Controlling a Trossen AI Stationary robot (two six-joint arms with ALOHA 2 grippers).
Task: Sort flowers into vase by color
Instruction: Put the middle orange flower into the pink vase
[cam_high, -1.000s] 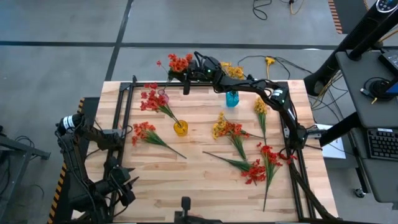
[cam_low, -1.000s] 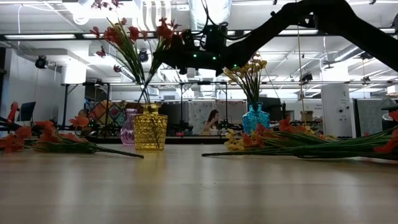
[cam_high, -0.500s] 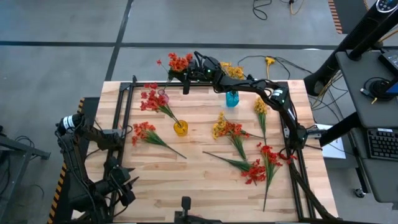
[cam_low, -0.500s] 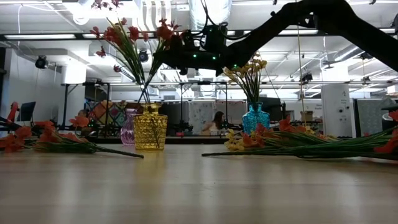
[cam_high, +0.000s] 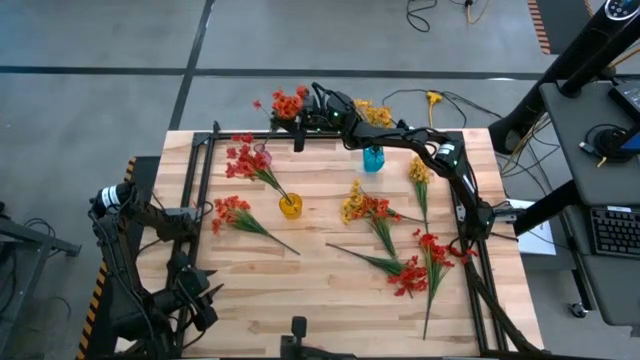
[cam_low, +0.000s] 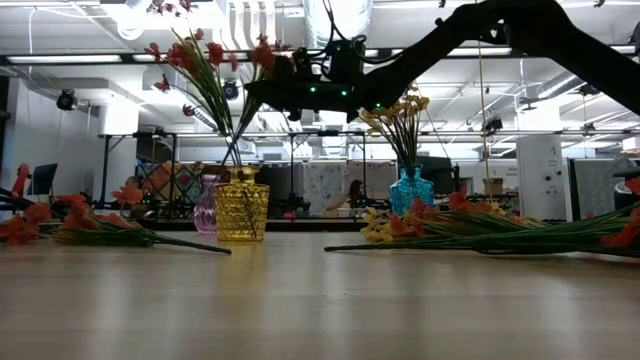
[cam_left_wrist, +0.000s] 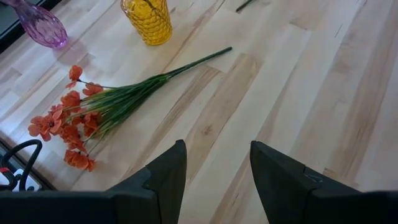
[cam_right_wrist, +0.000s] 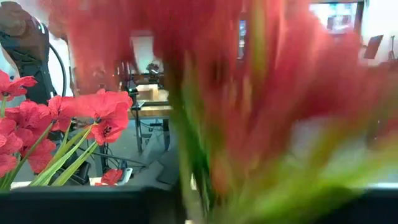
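The wooden surface (cam_high: 330, 300) carries three vases and several loose flowers. The right arm (cam_high: 420, 145) stretches across it to the far edge, while the left arm (cam_high: 130, 250) sits folded at the near left corner.

The right hand (cam_high: 308, 110) hangs high over the far edge, left of the blue vase, with a red sprig (cam_high: 288, 103) right at its tip. In the right wrist view blurred red blossoms and a green stem fill the picture close up. Whether that hand grips the sprig I cannot tell. The left hand (cam_left_wrist: 217, 149) hovers above bare wood with its fingers apart and nothing between them.

A red bunch (cam_high: 245, 158) stands in the yellow vase (cam_high: 290, 207), leaning toward the far left. A yellow bunch (cam_high: 375, 114) stands in the blue vase (cam_high: 373, 158).

Loose flowers lie flat:
- a red one (cam_high: 235, 213) just left of the yellow vase;
- a yellow and red pair (cam_high: 365, 207) mid-surface;
- a yellow one (cam_high: 419, 172) right of the blue vase;
- a red cluster (cam_high: 420, 265) with long stems toward the near right.

The small purple vase (cam_high: 263, 155) stands beyond the yellow vase, half hidden under the red bunch.
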